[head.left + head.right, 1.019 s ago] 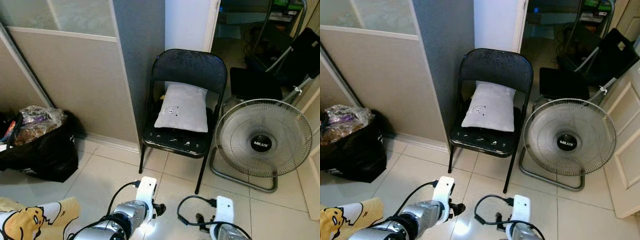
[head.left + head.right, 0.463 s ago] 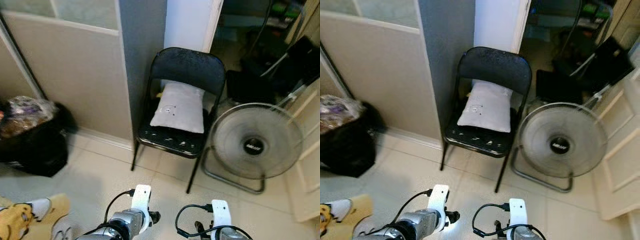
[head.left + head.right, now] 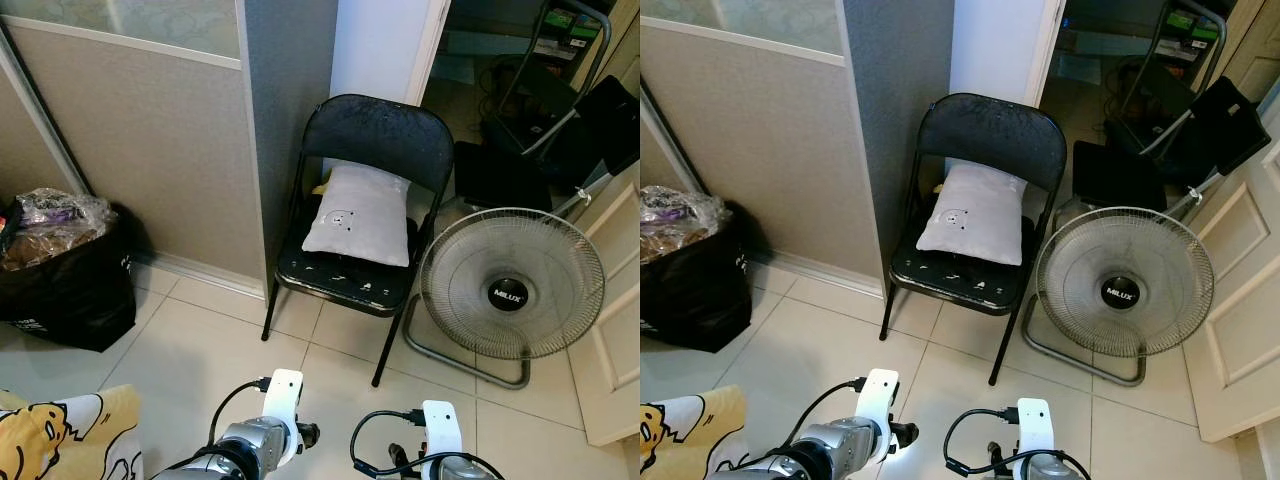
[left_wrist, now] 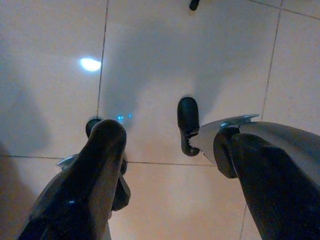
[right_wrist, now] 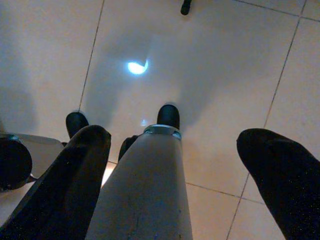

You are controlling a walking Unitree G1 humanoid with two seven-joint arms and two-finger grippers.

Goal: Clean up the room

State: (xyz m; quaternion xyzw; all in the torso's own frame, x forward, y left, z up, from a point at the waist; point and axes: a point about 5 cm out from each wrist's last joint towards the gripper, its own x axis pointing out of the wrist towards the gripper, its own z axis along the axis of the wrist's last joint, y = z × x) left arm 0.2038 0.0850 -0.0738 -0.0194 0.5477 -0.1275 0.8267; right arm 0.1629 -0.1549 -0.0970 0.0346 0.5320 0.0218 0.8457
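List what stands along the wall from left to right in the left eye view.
Black trash bag → black folding chair with a white pillow on its seat → floor fan → white door at the right edge.

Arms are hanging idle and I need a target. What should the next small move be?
Probably step toward the chair and raise one tool for the pillow on its seat: both tools hang open and empty over bare tile, and the pillow is a loose item.
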